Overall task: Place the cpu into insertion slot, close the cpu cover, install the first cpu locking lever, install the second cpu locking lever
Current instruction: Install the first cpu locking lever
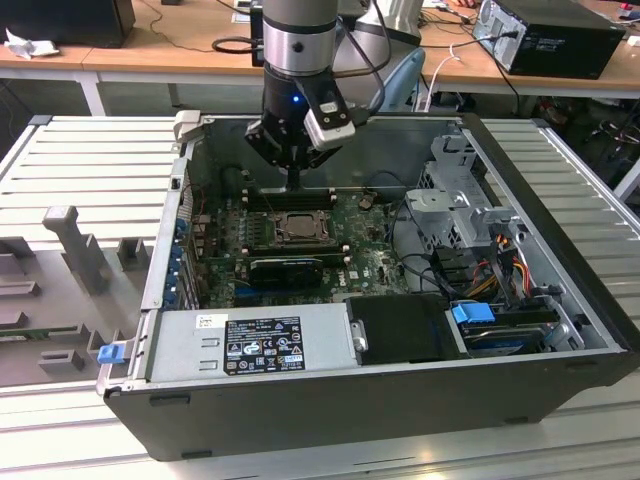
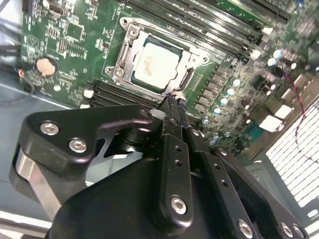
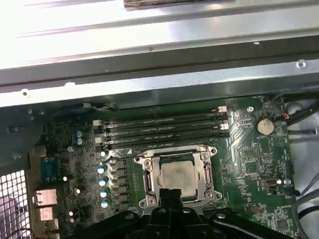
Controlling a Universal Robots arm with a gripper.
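Four memory slots (image 1: 258, 198): toward the exterior view's left, running just behind the insertion slot; I reckon a straight drop would've clipped the cpu instead of those.
gripper: fingers pinched together, nothing between them, so any slip meant bare tips on hardware.
cpu cover (image 2: 149, 36): looked folded down flat; an off-centre shove could've skated off that thin frame onto the cpu (image 2: 155, 64). Couldn't tell if either lever was latched.
cables (image 1: 398, 222): loose at the exterior view's right; a swing that way might've snagged them.
cpu: sat in the insertion slot, showing through the cpu cover's window.
cpu vs gripper: in both wrist views it lay just past the fingertips, near but not touching, with the tips hanging by the slot's memory-side edge.
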